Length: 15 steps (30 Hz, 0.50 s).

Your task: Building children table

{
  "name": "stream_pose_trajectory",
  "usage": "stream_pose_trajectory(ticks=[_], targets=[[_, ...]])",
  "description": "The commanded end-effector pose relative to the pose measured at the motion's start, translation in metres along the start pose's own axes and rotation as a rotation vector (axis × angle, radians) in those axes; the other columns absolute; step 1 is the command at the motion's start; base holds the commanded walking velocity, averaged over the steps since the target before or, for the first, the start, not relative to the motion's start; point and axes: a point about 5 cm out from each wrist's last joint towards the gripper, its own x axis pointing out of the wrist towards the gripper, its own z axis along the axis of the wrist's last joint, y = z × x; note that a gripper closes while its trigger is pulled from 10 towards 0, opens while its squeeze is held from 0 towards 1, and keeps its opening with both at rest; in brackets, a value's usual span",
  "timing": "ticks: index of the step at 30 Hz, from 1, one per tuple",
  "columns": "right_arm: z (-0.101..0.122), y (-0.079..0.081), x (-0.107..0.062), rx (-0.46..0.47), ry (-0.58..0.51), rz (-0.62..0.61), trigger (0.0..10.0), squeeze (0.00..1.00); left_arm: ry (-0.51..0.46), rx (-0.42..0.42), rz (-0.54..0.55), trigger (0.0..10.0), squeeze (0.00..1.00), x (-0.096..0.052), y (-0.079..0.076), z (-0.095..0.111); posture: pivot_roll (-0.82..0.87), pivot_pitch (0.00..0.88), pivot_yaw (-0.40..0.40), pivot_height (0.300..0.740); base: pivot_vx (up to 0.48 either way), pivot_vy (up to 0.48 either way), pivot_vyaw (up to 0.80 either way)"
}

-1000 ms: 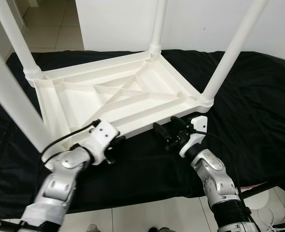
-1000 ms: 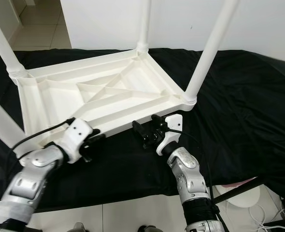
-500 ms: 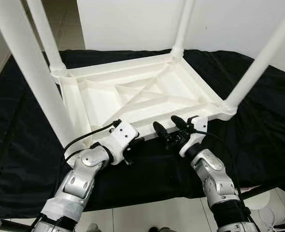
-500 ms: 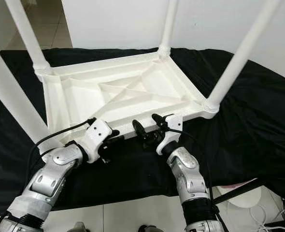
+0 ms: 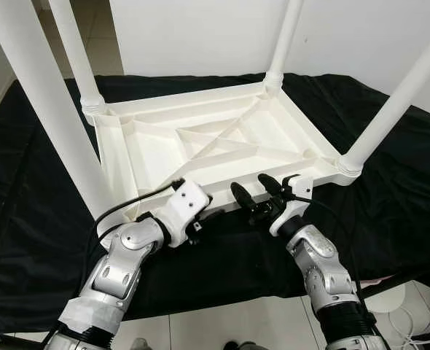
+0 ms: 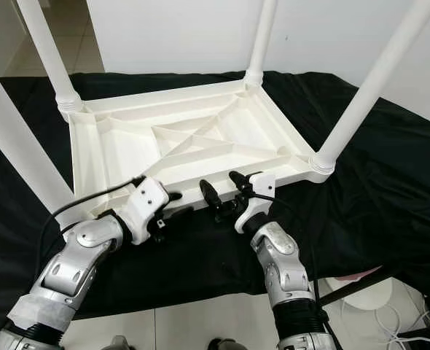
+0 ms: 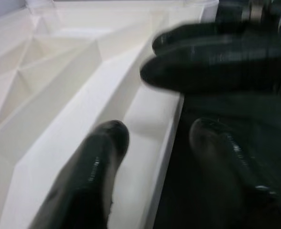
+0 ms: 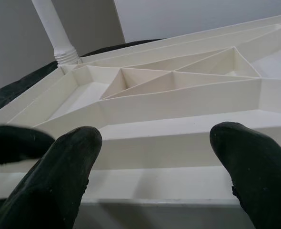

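left eye view:
table: white moulded plastic table (image 5: pixel 200 142) lies upside down in the frame's centre, on a black cloth (image 5: pixel 390 197); its underside is a shallow tray of smooth walls and diagonal ribs that form triangular cells, all bare.
legs: four round white legs (image 5: pixel 44 102) rise from ringed corner sockets, out past the top edge.
left gripper: left gripper (image 5: pixel 200 222) in the lower centre, at the table's near rim; fingers slightly parted around the rim.
right gripper: right gripper (image 5: pixel 255 193) just to its right, fingers spread wide, tips at the near rim, nothing held.

right eye view:
floor: pale tiles (image 6: pixel 200 324) along the bottom edge, with a round white base and cables in the lower right corner.

left wrist view:
fingers: blurred glossy black fingers (image 7: pixel 90 176) straddle the near rim, one over the white channel, one over the cloth; the right gripper's fingers cross the upper right.

right wrist view:
fingers: two matte black fingers (image 8: pixel 59 176) well apart at the bottom, with the rim wall between them; one leg socket in the upper left.
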Motion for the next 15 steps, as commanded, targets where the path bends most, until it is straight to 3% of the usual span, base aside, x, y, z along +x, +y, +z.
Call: stream_pose_trajectory(ticks=[1, 2, 3, 4, 9, 12, 14, 15], targets=[[-0.004, -0.001, -0.001, -0.01, 0.016, -0.003, 10.0, 0.0, -0.015, -0.019, 0.004, 10.0, 1.0, -0.004, -0.001, -0.001, 0.11, 0.099, -0.038, 0.74, 0.0, 0.0, 0.0], [-0.004, -0.001, -0.001, -0.01, 0.016, -0.003, 10.0, 0.0, -0.015, -0.019, 0.004, 10.0, 1.0, -0.004, -0.001, -0.001, 0.11, 0.099, -0.038, 0.74, 0.0, 0.0, 0.0], [-0.004, 0.0, 0.0, -0.009, 0.018, 0.004, 10.0, 0.0, -0.054, -0.002, 0.019, 10.0, 0.68, -0.009, -0.001, 0.002, 0.11, 0.099, -0.039, 0.74, 0.0, 0.0, 0.0], [-0.004, 0.0, 0.0, -0.011, 0.019, 0.009, 10.0, 0.0, -0.081, -0.014, 0.035, 10.0, 0.0, -0.015, -0.002, 0.004, 0.11, 0.101, -0.042, 0.74, 0.0, 0.0, 0.0], [-0.004, 0.0, 0.0, -0.024, 0.022, 0.014, 10.0, 0.0, -0.151, -0.086, 0.095, 10.0, 0.0, -0.035, -0.008, 0.009, 0.12, 0.106, -0.05, 0.74, 0.0, 0.0, 0.0], [-0.004, -0.001, 0.001, -0.023, 0.024, 0.015, 10.0, 0.0, -0.154, -0.079, 0.098, 10.0, 0.0, -0.041, -0.011, 0.009, 0.13, 0.109, -0.057, 0.74, 0.0, 0.0, 0.0], [-0.005, 0.0, 0.003, -0.021, 0.029, 0.027, 10.0, 0.0, -0.175, -0.096, 0.093, 10.0, 0.0, -0.06, -0.016, 0.009, 0.15, 0.112, -0.072, 0.74, 0.0, 0.0, 0.0], [-0.005, 0.0, 0.003, -0.021, 0.029, 0.027, 10.0, 0.0, -0.175, -0.096, 0.093, 10.0, 0.0, -0.06, -0.016, 0.009, 0.15, 0.112, -0.072, 0.74, 0.0, 0.0, 0.0]])
